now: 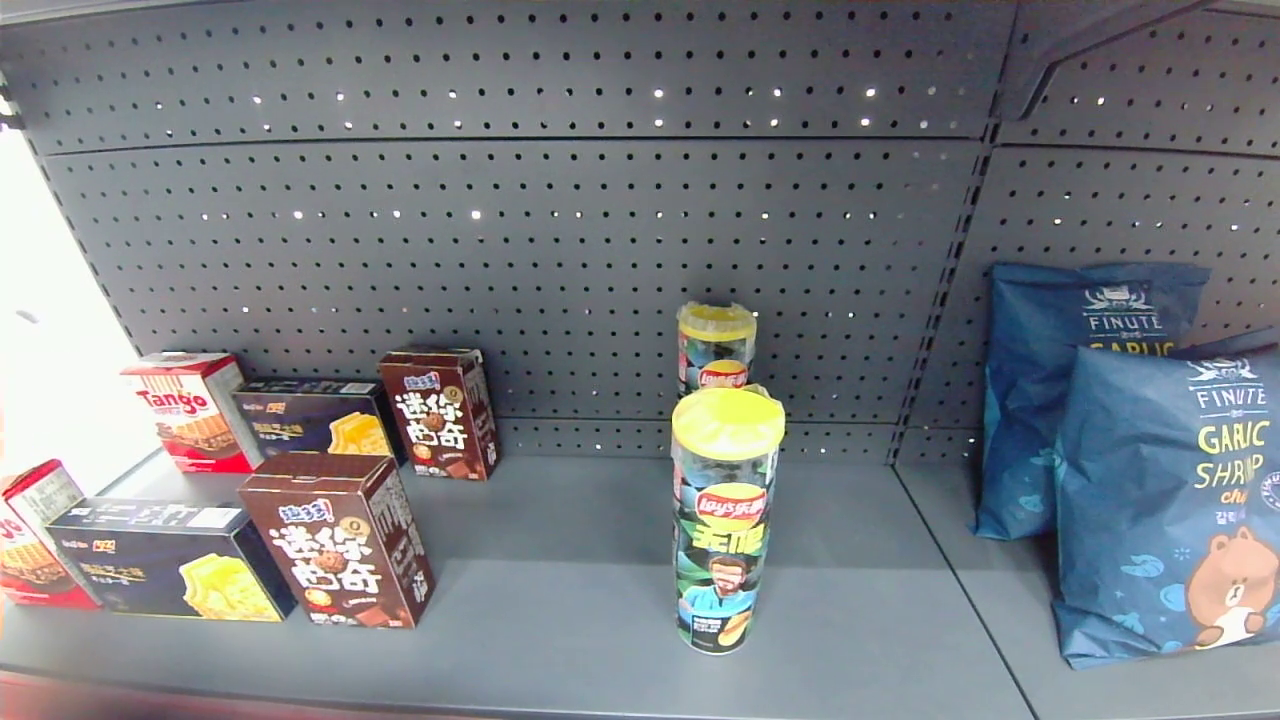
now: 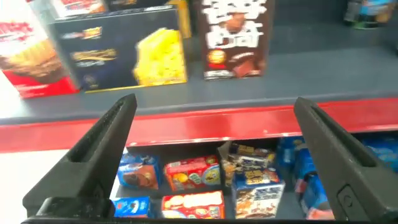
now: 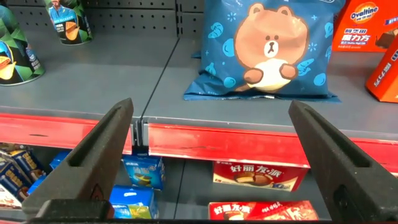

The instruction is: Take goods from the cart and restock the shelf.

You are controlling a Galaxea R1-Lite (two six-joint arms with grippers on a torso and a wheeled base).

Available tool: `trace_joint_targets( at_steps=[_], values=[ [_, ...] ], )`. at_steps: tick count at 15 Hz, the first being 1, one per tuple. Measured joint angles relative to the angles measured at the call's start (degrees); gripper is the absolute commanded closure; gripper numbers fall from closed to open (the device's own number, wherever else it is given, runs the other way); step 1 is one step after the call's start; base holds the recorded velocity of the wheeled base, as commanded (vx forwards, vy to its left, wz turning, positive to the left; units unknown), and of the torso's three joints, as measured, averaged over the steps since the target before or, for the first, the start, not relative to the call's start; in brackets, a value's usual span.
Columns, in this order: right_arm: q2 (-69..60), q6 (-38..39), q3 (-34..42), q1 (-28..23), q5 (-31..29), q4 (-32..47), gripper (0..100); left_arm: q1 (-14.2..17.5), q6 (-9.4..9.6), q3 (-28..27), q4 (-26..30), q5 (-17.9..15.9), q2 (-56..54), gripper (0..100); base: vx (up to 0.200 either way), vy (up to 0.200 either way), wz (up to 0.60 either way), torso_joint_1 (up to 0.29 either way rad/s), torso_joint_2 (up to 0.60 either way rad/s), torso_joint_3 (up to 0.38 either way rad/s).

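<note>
Both arms are empty. Your left end effector (image 2: 214, 104) has its fingers spread wide with nothing between them, just in front of the red edge strip (image 2: 205, 127) on the shelf. Your right end effector (image 3: 211, 107) is likewise released and empty, facing that strip farther along. I'd judge you are between placements. The next move calls for turning to the cart, picking one item and closing on it squarely before you bring it here.

The shelf (image 1: 560, 570) lies straight ahead. In the head view, boxes (image 1: 340, 540) stand in two rows at the left. Two chip cans (image 1: 724, 520) stand one behind the other in the middle, and blue bags (image 1: 1170, 500) lean at the right. Bare board lies on either side of the cans, and these look like the likeliest landing spots. Match each new item to its own kind.

The head view gives you the whole layout and the depth back to the pegboard. The left wrist view adds the lower shelf (image 2: 193, 177) under the strip, packed with small packets. The right wrist view adds orange boxes (image 3: 373, 37) just beyond the bear-printed bag (image 3: 267, 50).
</note>
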Motion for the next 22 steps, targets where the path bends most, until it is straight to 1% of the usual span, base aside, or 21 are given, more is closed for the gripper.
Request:
trace_joint_targets(
  at_steps=[2,3,6,7,8,14,22],
  values=[
    [0.0,0.0,0.0,0.0,0.0,0.0,0,0.0,-2.67,0.0,0.0,0.1,0.0,0,0.000,0.000,0.00,0.000,0.00,0.000],
    [0.0,0.0,0.0,0.0,0.0,0.0,0,0.0,-3.21,0.0,0.0,0.1,0.0,0,0.000,0.000,0.00,0.000,0.00,0.000],
    [0.0,0.0,0.0,0.0,-0.5,0.0,0,0.0,-3.21,0.0,-0.1,0.2,0.0,0,0.000,0.000,0.00,0.000,0.00,0.000],
    [0.0,0.1,0.0,0.0,-3.4,0.1,0,0.0,-3.29,0.0,-0.2,0.4,0.0,0,0.000,0.000,0.00,0.000,0.00,0.000],
    [0.0,0.3,0.0,0.0,-4.8,0.1,0,0.0,-3.29,0.0,-0.2,0.4,0.0,0,0.000,0.000,0.00,0.000,0.00,0.000],
    [0.0,0.2,0.0,-0.1,-4.7,0.1,0,0.0,-2.99,0.0,-0.1,0.0,0.0,0,0.000,0.000,0.00,0.000,0.00,0.000],
    [0.0,0.1,0.0,0.0,-4.6,0.1,0,0.0,-3.13,0.0,-0.1,0.0,-0.1,0,0.000,0.000,0.00,0.000,0.00,0.000]
  ],
)
